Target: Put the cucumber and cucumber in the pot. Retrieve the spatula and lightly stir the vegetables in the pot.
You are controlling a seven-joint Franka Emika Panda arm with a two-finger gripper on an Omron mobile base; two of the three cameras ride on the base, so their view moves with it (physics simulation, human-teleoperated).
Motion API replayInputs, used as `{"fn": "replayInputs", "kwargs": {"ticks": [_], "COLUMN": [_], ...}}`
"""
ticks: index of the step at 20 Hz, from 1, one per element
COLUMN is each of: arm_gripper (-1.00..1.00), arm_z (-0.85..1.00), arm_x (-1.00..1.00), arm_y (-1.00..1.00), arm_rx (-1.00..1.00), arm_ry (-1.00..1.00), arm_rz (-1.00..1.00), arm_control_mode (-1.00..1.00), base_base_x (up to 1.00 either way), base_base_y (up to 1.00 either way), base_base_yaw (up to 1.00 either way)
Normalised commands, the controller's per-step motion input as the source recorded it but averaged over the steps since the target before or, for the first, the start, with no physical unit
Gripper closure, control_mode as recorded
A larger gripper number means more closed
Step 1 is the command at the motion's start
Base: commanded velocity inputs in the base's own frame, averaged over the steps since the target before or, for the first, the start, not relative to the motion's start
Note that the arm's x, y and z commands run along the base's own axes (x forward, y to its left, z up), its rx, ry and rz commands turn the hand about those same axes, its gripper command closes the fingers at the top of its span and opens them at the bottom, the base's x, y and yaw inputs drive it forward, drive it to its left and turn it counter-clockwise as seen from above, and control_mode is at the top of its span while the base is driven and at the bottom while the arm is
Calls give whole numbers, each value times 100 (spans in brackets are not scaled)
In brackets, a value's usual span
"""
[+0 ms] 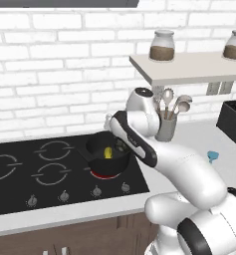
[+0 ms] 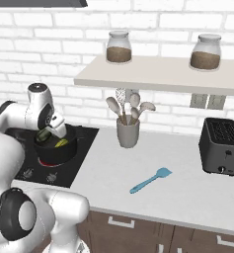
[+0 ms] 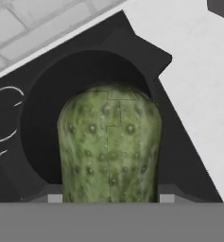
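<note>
Two jars (image 2: 119,47) are sitting on a pale shelf (image 2: 163,74) in the upper half of the right base view, against a white brick wall (image 1: 55,64). Below, a smooth light-grey counter (image 2: 187,188) is running beside a glossy black cooktop (image 1: 20,174). The gripper (image 2: 45,134) is clamping the bumpy dark-green cucumber (image 3: 108,146) right above the round black pot (image 1: 107,159), at center frame in the left base view, where a yellow-green piece (image 1: 108,153) is lying. The slim light-blue spatula (image 2: 150,180) is lying flat on the counter, lower center.
</note>
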Motion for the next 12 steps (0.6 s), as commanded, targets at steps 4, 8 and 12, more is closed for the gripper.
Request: {"fn": "replayInputs", "kwargs": {"ticks": [4, 8, 12], "arm_gripper": [100, 100, 100], "arm_z": [-18, -26, -27], "arm_x": [26, 32, 30], "arm_y": [22, 30, 25], "arm_rx": [0, 0, -8], "arm_ry": [8, 2, 0], "arm_rz": [-1, 0, 0], "arm_control_mode": [-100, -100, -100], "base_base_x": [0, 0, 0], "base_base_y": [0, 0, 0], "base_base_yaw": [0, 0, 0]}}
